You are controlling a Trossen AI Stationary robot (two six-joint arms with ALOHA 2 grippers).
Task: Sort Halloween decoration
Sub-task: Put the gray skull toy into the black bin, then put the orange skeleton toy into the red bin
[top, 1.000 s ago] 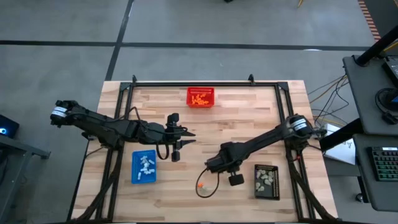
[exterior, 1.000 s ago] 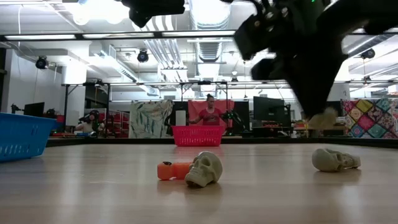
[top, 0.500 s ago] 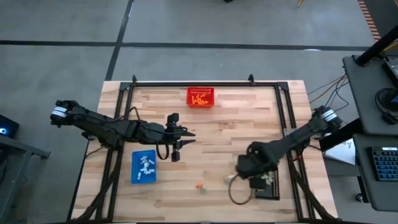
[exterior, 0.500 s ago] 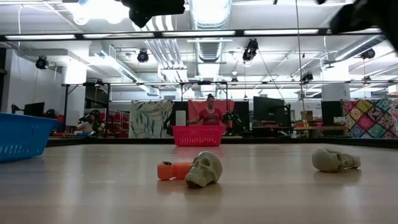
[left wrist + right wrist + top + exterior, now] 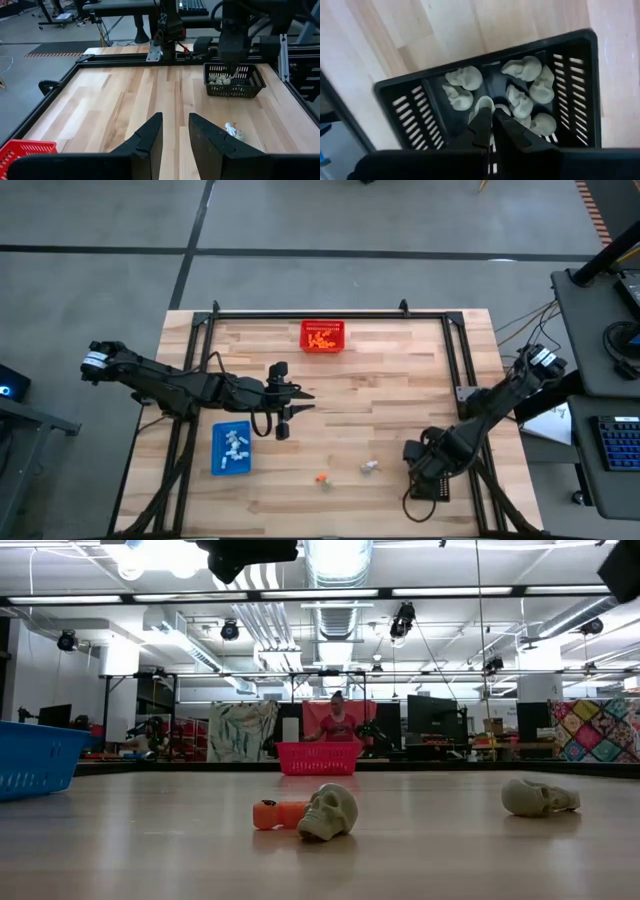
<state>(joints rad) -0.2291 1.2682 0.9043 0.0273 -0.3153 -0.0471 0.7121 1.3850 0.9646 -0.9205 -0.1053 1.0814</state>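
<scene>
While the right gripper (image 5: pixel 490 131), pinched on a pale beige plastic skull (image 5: pixel 484 106), hangs over the black slotted plastic tray (image 5: pixel 572 70) at five o'clock, an off-centre release could bounce it out; the left gripper (image 5: pixel 172 131) waits part-open and empty.

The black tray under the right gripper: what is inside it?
The black tray holds several pale skulls in a pile. The right gripper, shut, hangs above them and appears to pinch one skull; its fingers cover the tray's middle, so an exact count is not possible.
</scene>
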